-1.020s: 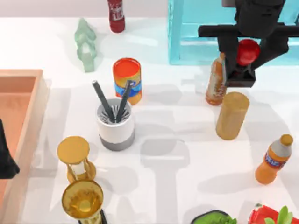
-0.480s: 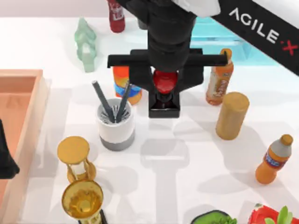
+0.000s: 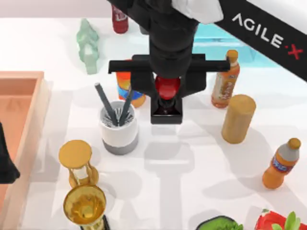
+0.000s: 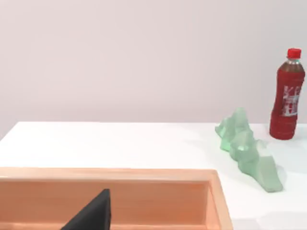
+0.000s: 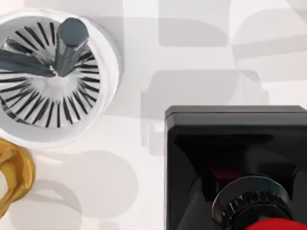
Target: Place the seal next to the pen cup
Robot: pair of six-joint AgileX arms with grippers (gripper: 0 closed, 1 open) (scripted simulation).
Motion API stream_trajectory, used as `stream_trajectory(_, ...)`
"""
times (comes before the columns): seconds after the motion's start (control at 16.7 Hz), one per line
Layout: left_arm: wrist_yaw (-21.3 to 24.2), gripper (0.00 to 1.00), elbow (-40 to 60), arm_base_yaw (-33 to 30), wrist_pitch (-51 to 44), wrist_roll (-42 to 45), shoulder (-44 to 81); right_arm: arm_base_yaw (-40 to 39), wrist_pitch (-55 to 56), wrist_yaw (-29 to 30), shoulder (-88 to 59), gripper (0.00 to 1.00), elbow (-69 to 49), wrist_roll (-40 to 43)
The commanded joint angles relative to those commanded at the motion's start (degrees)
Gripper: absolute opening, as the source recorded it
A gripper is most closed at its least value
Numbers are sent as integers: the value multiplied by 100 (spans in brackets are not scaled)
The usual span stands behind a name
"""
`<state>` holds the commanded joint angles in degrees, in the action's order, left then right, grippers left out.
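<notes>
The seal (image 3: pixel 166 111), a black square block with a glossy red knob, hangs just right of the pen cup (image 3: pixel 119 130), held above the table. My right gripper (image 3: pixel 167 91) is shut on the red knob from above. The white cup with a grey base band holds two dark grey pens (image 3: pixel 108 104). In the right wrist view the seal's black block (image 5: pixel 235 153) lies beside the pen cup (image 5: pixel 53 76), with a strip of bare table between them. My left arm (image 3: pixel 5 165) is parked at the table's left edge.
An orange-and-blue can (image 3: pixel 124 85) stands behind the cup. Right of the seal stand an orange bottle (image 3: pixel 224 81) and a tan cylinder (image 3: pixel 237 119). A gold hourglass (image 3: pixel 78 163) and goblet (image 3: pixel 85 206) stand in front of the cup. A wooden tray (image 3: pixel 29 91) lies left.
My right gripper carried the seal from the back right, near the cyan box, leftward to beside the pen cup. In the last half second it shifted only slightly.
</notes>
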<state>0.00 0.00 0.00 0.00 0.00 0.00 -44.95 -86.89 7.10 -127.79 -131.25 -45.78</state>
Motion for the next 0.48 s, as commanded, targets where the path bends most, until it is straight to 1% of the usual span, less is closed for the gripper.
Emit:
stream_trajectory(0.18,0,100,0,0,0,0,0,-4,209,11,47,0,251,0)
stream_trajectory(0.36,0,100,0,0,0,0,0,-4,216,12,49,0,257,0)
stream_trajectory(0.48,0,100,0,0,0,0,0,-4,216,12,49,15,257,0)
